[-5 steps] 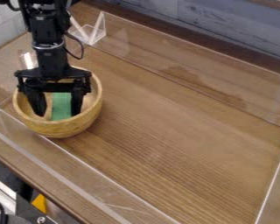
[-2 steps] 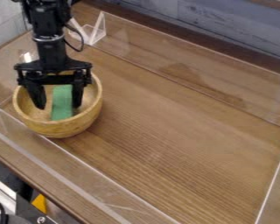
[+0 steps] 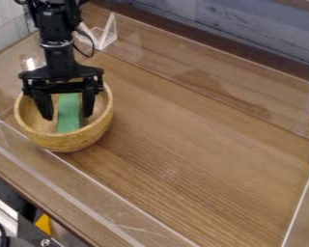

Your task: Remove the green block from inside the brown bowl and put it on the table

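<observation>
Green block: the green block lies inside the brown bowl, its long side running roughly from the bowl's far side toward its near side.
Brown bowl: the brown bowl, light tan and round, is the landmark; it sits upright on the table.
Gripper: the black gripper reaches down into the bowl from above, its fingers spread apart, one on each side of the green block; whether either finger touches the block cannot be told.
Arm: the dark arm rises above the far side of the bowl, with a thin cable looping beside it.
Table: the brown wood-grain table spreads under the bowl and well out to its right in the view.
Clear walls: a low transparent wall stands well apart from the bowl, along the table's right edge in the view.
Yellow item: a small yellow item shows beyond the table edge, on the near side of the bowl.
Writing: none legible on bowl, block or gripper.
</observation>
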Motion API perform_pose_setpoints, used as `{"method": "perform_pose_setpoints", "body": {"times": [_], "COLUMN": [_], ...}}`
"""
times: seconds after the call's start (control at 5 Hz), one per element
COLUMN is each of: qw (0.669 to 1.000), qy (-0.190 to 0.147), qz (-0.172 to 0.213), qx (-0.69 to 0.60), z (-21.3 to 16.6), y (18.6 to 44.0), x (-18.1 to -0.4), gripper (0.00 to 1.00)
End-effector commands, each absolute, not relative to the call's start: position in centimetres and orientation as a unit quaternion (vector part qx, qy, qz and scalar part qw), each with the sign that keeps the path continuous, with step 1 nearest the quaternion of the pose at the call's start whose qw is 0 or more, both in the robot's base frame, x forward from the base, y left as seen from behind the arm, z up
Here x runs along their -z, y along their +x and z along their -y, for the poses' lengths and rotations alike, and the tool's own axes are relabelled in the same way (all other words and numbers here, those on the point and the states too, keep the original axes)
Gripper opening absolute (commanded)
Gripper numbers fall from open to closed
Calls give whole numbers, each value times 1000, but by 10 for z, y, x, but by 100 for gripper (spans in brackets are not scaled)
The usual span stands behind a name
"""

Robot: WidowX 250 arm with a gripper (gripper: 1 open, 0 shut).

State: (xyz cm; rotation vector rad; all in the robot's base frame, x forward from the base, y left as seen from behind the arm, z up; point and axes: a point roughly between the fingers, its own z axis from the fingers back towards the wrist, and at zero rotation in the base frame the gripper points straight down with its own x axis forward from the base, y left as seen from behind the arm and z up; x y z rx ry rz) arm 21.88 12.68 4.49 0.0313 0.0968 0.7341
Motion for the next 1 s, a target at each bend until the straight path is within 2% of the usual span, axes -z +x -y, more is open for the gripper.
{"method": "perform_pose_setpoints", "body": {"times": [0.0, 0.2, 0.4, 0.6, 0.8], "qw": [947, 958, 958, 958, 956], "qy": [23, 27, 31, 36, 36], "qz": [-30, -29, -32, -36, -40], "qx": [-318, -283, -282, -281, -289], "z": [-127, -127, -119, -108, -105], "y": [227, 231, 233, 232, 237], "x": [-43, -34, -31, -31, -35], "gripper": [100, 100, 0, 100, 0]}}
